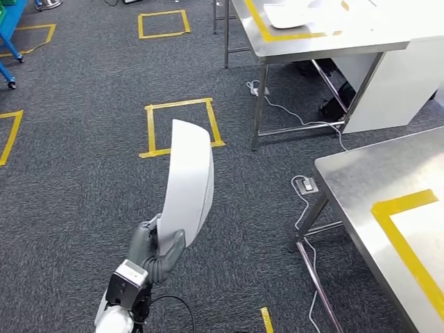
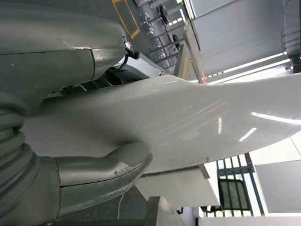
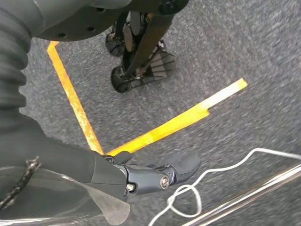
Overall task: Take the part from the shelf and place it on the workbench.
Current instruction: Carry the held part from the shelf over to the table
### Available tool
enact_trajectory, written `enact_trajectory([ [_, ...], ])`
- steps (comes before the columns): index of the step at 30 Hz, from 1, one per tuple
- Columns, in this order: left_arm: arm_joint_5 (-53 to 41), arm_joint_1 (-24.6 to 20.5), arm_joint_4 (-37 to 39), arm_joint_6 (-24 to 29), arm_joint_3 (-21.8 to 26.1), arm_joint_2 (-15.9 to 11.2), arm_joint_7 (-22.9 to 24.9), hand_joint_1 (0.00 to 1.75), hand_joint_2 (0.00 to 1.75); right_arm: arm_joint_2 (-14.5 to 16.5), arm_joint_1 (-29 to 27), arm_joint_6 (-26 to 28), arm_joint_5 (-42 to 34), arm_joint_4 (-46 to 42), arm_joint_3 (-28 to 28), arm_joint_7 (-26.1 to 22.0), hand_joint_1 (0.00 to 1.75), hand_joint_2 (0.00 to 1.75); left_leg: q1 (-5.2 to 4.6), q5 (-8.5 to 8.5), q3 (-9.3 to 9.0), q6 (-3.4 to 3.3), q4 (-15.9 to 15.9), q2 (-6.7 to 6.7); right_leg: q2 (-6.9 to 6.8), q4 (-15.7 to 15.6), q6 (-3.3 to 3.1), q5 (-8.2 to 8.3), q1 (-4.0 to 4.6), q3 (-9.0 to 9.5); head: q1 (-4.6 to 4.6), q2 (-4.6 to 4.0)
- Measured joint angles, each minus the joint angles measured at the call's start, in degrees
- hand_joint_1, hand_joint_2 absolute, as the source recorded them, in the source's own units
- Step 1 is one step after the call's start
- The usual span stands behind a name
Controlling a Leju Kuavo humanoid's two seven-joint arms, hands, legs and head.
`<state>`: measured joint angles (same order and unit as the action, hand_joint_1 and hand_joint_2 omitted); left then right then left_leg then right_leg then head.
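My left hand (image 1: 155,253) grips a large white curved panel, the part (image 1: 189,180), by its lower end and holds it upright over the grey carpet. In the left wrist view the part (image 2: 184,122) runs across the picture, with the grey thumb (image 2: 106,169) pressed on one face. The steel workbench (image 1: 366,180) with yellow tape on its top stands to the right, apart from the part. My right hand (image 3: 156,174) hangs over the carpet with its dark fingers stretched out and nothing in them.
A second steel table (image 1: 335,41) at the back right bears another white panel (image 1: 293,14). Yellow tape squares (image 1: 180,128) mark the carpet ahead. A white cable and a power strip (image 1: 306,185) lie by the workbench legs. A blue cart (image 1: 10,28) stands far left.
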<state>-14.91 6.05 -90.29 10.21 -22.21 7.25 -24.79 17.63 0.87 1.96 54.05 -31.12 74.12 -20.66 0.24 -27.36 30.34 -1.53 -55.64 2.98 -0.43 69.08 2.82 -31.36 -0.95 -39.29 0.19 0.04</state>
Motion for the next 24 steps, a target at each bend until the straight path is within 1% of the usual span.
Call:
enact_trajectory([
  [1,0.0,0.0,0.0,0.0,0.0,0.0,0.0,1.75,1.75,0.0,0.0,0.0,0.0,-0.1,0.0,0.0,0.0,1.75,0.02,-0.21,-0.06,0.3,-0.2,0.52,-1.12,-4.3,0.14,1.65,-0.07,2.32,0.01,0.0],
  [2,0.0,0.0,0.0,0.0,0.0,0.0,0.0,1.75,1.75,0.0,0.1,-0.1,0.1,-0.1,0.0,0.0,0.0,1.75,-0.07,-0.51,-0.06,0.67,-0.6,0.98,-1.99,-8.0,-0.05,2.81,-0.05,4.41,0.0,0.0],
  [3,0.0,0.0,0.0,-0.1,0.0,0.0,0.0,1.75,1.75,0.0,0.2,-0.1,0.1,-0.2,0.0,0.0,0.0,1.75,-0.19,-0.74,-0.04,1.03,-0.9,1.41,-2.6,-10.6,-0.39,3.44,0.03,5.88,-0.06,0.0],
  [4,0.0,-0.1,0.0,-0.1,0.0,0.0,0.0,1.75,1.75,0.0,0.3,-0.2,0.2,-0.2,0.0,0.0,0.0,1.75,-0.33,-0.89,-0.03,1.31,-1.1,1.78,-2.79,-11.4,-0.83,3.4,0.16,6.39,-0.11,0.0],
  [5,0.0,-0.1,0.0,-0.1,0.0,0.0,0.0,1.75,1.75,0.0,0.3,-0.2,0.2,-0.2,0.0,0.0,0.0,1.75,-0.42,-0.97,-0.05,1.52,-1.2,2.15,-2.25,-11.4,-1.38,3.39,0.28,6.41,-0.14,0.0],
  [6,-0.1,-0.1,0.0,-0.1,0.0,0.0,0.0,1.75,1.75,0.0,0.3,-0.2,0.3,-0.2,0.1,0.0,0.0,1.75,-0.37,-1.08,-0.11,1.72,-1.3,2.45,-1.76,-11.3,-1.78,3.45,0.27,6.34,-0.17,0.0],
  [7,-0.1,-0.1,0.0,-0.1,0.0,0.0,0.0,1.75,1.75,0.0,0.2,-0.2,0.4,-0.2,0.1,0.0,0.0,1.75,-0.25,-1.5,-0.13,1.99,-1.5,2.13,-1.31,-11.3,-2.13,3.52,0.22,6.32,-0.2,0.0],
  [8,-0.1,-0.1,0.0,-0.1,0.0,0.0,0.0,1.75,1.75,0.0,0.2,-0.2,0.5,-0.2,0.2,0.0,0.0,1.75,-0.11,-2.49,0.19,2.27,-2.6,1.3,-0.83,-11.4,-2.5,3.61,0.12,6.31,-0.26,0.0],
  [9,-0.1,-0.1,0.0,-0.1,0.0,0.0,0.0,1.75,1.75,0.0,0.2,-0.2,0.5,-0.2,0.2,0.0,0.0,1.75,0.03,-4.06,1.05,2.55,-4.9,0.14,-0.34,-11.4,-2.82,3.72,0.03,6.31,-0.34,0.0],
  [10,-0.1,-0.1,0.0,-0.1,0.0,-0.1,0.0,1.75,1.75,0.0,0.2,-0.2,0.5,-0.2,0.3,0.0,0.0,1.75,0.13,-6.07,2.53,2.75,-8.4,-1.16,0.18,-11.4,-3.03,3.79,0.03,6.22,-0.42,0.0],
  [11,-0.1,0.0,0.0,-0.1,0.0,-0.1,0.0,1.75,1.75,0.0,0.2,-0.2,0.6,-0.2,0.3,0.0,0.0,1.75,0.17,-8.03,4.38,2.83,-12.5,-1.96,0.76,-11.4,-3.19,3.84,0.07,6.13,-0.45,0.0],
  [12,-0.1,0.1,0.1,-0.1,0.0,-0.2,0.0,1.75,1.75,0.0,0.2,-0.2,0.6,-0.2,0.3,0.0,0.0,1.75,0.17,-9.28,6.01,2.82,-16.1,-2.32,1.41,-11.4,-3.28,3.89,0.14,6.05,-0.46,0.0],
  [13,-0.1,0.2,0.1,-0.1,0.1,-0.3,0.0,1.75,1.75,0.0,0.2,-0.2,0.6,-0.2,0.3,0.0,0.0,1.75,0.16,-9.48,6.95,2.7,-18.0,-2.47,2.09,-11.4,-3.34,3.94,0.24,6.01,-0.46,0.0],
  [14,-0.1,0.2,0.1,-0.1,0.1,-0.3,0.0,1.75,1.75,0.0,0.1,-0.2,0.6,-0.2,0.3,0.0,0.0,1.75,0.14,-8.46,6.84,2.46,-17.6,-2.58,2.77,-11.4,-3.37,3.98,0.33,6.02,-0.46,0.0],
  [15,-0.1,0.2,0.1,-0.1,0.1,-0.4,0.0,1.75,1.75,0.0,0.1,-0.2,0.6,-0.2,0.4,0.0,0.0,1.75,0.09,-6.44,5.68,2.09,-14.9,-2.91,3.49,-11.4,-3.37,4.03,0.44,6.07,-0.46,0.0],
  [16,-0.1,0.2,0.1,-0.1,0.1,-0.4,0.0,1.75,1.75,0.1,0.1,-0.3,0.6,-0.2,0.4,0.0,0.0,1.75,0.02,-4.1,3.93,1.57,-10.9,-3.85,4.16,-11.4,-3.34,4.1,0.5,6.1,-0.45,0.0],
  [17,-0.1,0.1,0.1,-0.1,0.1,-0.4,0.0,1.75,1.75,0.1,0.1,-0.3,0.7,-0.2,0.4,0.0,0.0,1.75,0.01,-2.38,2.26,0.97,-7.2,-5.24,4.76,-11.4,-3.22,4.19,0.59,6.06,-0.38,0.0],
  [18,-0.2,0.1,0.1,-0.1,0.1,-0.4,0.0,1.75,1.75,0.2,0.2,-0.3,0.7,-0.2,0.4,0.0,0.0,1.75,-0.05,-1.32,0.93,0.48,-4.1,-6.46,5.36,-11.3,-3.01,4.32,0.56,5.9,-0.41,0.0],
  [19,-0.2,0.0,0.1,-0.1,0.1,-0.4,0.1,1.75,1.75,0.3,0.3,-0.4,0.8,-0.2,0.4,0.0,0.0,1.75,-0.11,-1.07,0.3,0.15,-2.5,-7.32,5.85,-11.3,-2.73,4.48,0.45,5.63,-0.46,0.0],
  [20,-0.3,-0.1,0.1,-0.2,0.1,-0.4,0.2,1.75,1.75,0.4,0.3,-0.4,0.9,-0.2,0.5,-0.1,0.0,1.75,-0.17,-1.27,0.16,-0.01,-2.0,-7.46,6.36,-11.4,-2.35,4.71,0.33,5.36,-0.54,0.0],
  [21,-0.3,-0.1,0.1,-0.2,0.1,-0.3,0.2,1.75,1.75,0.4,0.3,-0.4,1.0,-0.2,0.5,-0.1,0.0,1.75,-0.2,-1.18,0.06,-0.02,-1.5,-6.98,6.9,-11.6,-1.94,4.95,0.22,5.15,-0.66,0.0],
  [22,-0.3,-0.2,0.1,-0.2,0.1,-0.3,0.3,1.75,1.75,0.4,0.2,-0.4,1.1,-0.2,0.5,-0.1,0.0,1.75,-0.05,-0.95,-0.04,0.03,-1.1,-6.34,6.98,-11.6,-1.64,5.01,0.21,4.89,-0.69,0.0],
  [23,-0.4,-0.2,0.1,-0.3,0.1,-0.2,0.3,1.75,1.75,0.4,0.1,-0.4,1.1,-0.2,0.5,-0.1,0.0,1.75,0.11,-0.63,-0.22,0.01,-0.5,-5.71,6.27,-11.2,-1.35,4.61,0.33,4.48,-0.56,0.0],
  [24,-0.4,-0.3,0.2,-0.3,0.0,-0.1,0.3,1.75,1.75,0.4,0.2,-0.4,1.2,-0.2,0.5,-0.1,0.0,1.75,0.28,-0.33,-0.37,0.0,0.0,-4.96,4.96,-9.6,-1.12,3.52,0.45,3.54,-0.38,0.0],
])
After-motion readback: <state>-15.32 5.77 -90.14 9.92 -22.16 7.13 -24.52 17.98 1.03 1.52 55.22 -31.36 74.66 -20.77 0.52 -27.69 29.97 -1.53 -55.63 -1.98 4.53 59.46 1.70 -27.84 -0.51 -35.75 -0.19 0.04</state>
